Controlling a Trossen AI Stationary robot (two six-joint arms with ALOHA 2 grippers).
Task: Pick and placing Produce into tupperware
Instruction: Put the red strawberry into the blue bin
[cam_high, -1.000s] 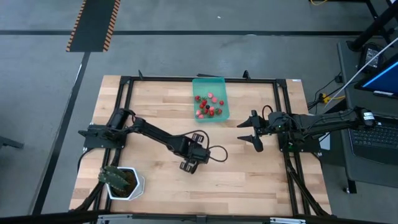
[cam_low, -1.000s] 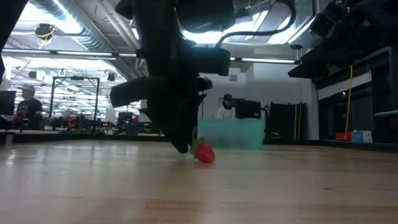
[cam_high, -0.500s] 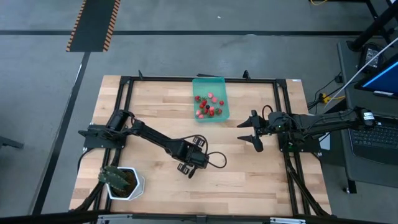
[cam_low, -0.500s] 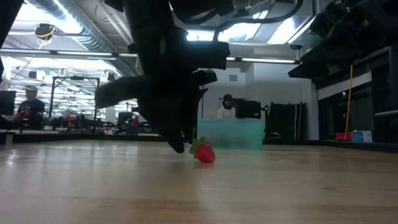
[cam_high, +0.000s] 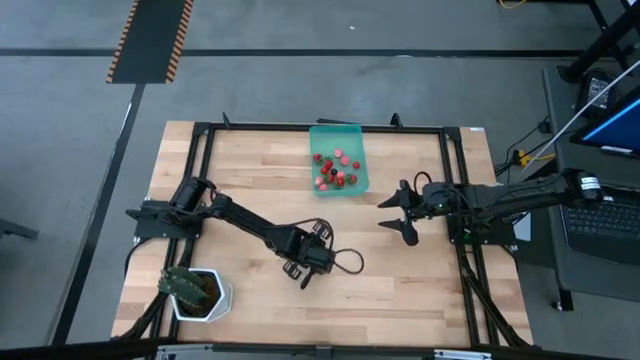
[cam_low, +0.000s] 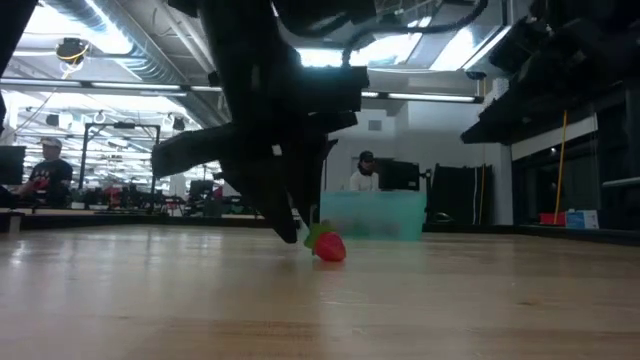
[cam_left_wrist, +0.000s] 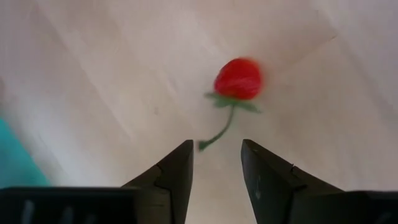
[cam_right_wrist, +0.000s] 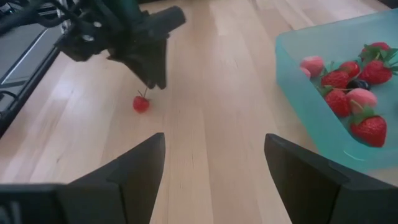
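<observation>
A lone red strawberry (cam_left_wrist: 238, 79) lies on its side on the wooden table, its green stem (cam_left_wrist: 217, 132) pointing at my left gripper (cam_left_wrist: 216, 149). That gripper is open by a narrow gap, and the stem's end lies between its fingertips; no touch shows. In the low view the left gripper (cam_low: 290, 232) points down just beside the strawberry (cam_low: 328, 246). In the high view the left gripper (cam_high: 305, 268) hides the fruit. The teal tupperware (cam_high: 352, 140) sits near the far edge and holds several strawberries (cam_right_wrist: 339, 93). My right gripper (cam_high: 395, 215) hovers open to its right.
A white pot with a green plant (cam_high: 197, 292) stands at the table's near left corner. A black frame rail (cam_high: 455, 180) runs along the table's sides. Bare wood (cam_high: 400, 290) lies between the two grippers and toward the near edge. People sit in the room beyond (cam_low: 45, 165).
My left gripper has moved a little toward the table's near left and settled with its fingertips at the strawberry's stem. My right gripper has come down slightly. The strawberry has stayed where it was.
</observation>
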